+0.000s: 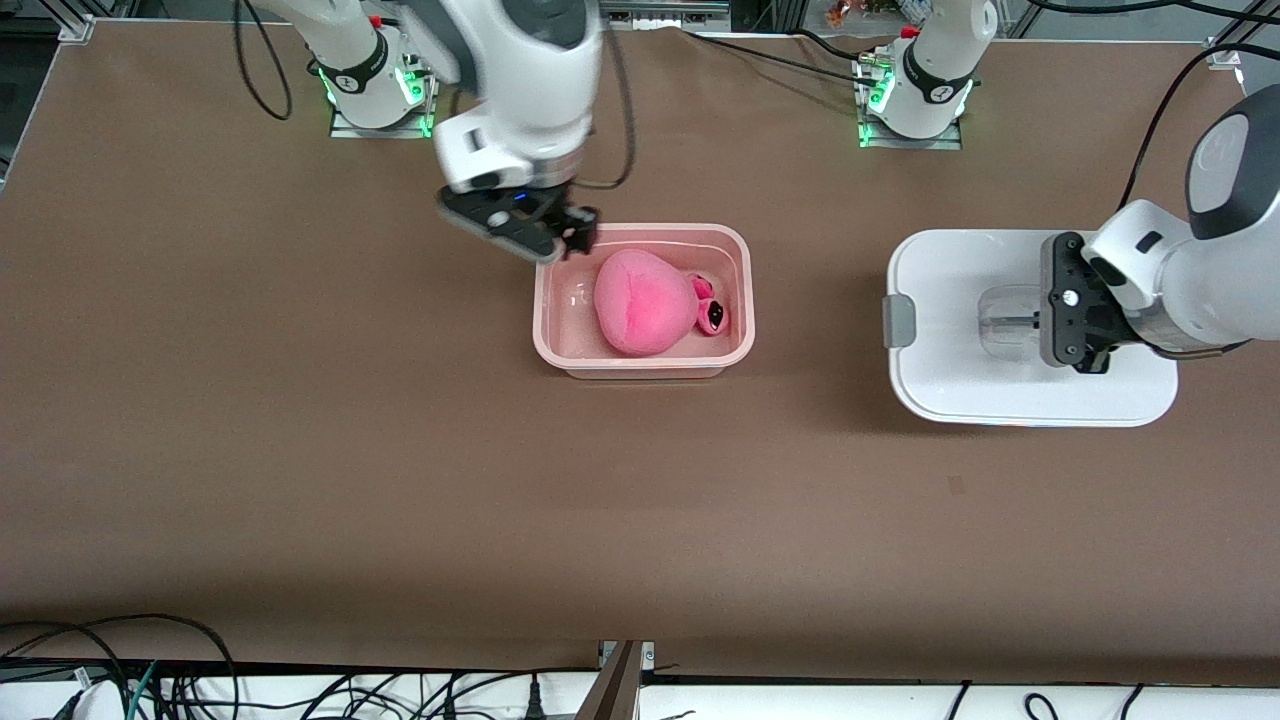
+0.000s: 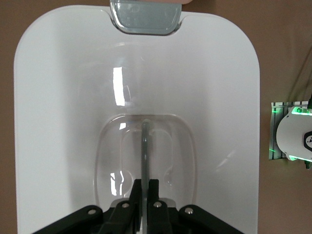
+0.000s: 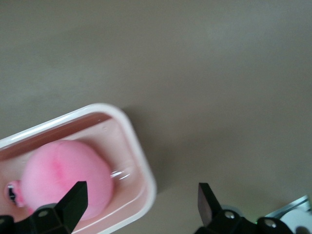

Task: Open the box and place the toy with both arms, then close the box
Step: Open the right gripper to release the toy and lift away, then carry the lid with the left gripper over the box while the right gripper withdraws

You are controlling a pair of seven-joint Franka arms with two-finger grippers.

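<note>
The pale pink box (image 1: 545, 300) stands open in the middle of the table. The hot-pink toy (image 1: 640, 300) lies inside it, its eyes toward the left arm's end. The white lid (image 1: 950, 380) is off the box, at the left arm's end of the table. My left gripper (image 1: 1045, 322) is shut on the thin bar of the lid's clear handle (image 2: 145, 146), fingers (image 2: 155, 187) pinching it over the lid (image 2: 63, 97). My right gripper (image 1: 560, 235) is open and empty, over the box's corner toward the right arm's base. In the right wrist view it (image 3: 142, 191) straddles the rim (image 3: 141, 161), with the toy (image 3: 63, 175) beside one finger.
A grey clip (image 1: 898, 322) sits on the lid's edge facing the box, and also shows in the left wrist view (image 2: 145, 17). Both arm bases stand at the table's edge farthest from the front camera. Cables hang along the nearest edge.
</note>
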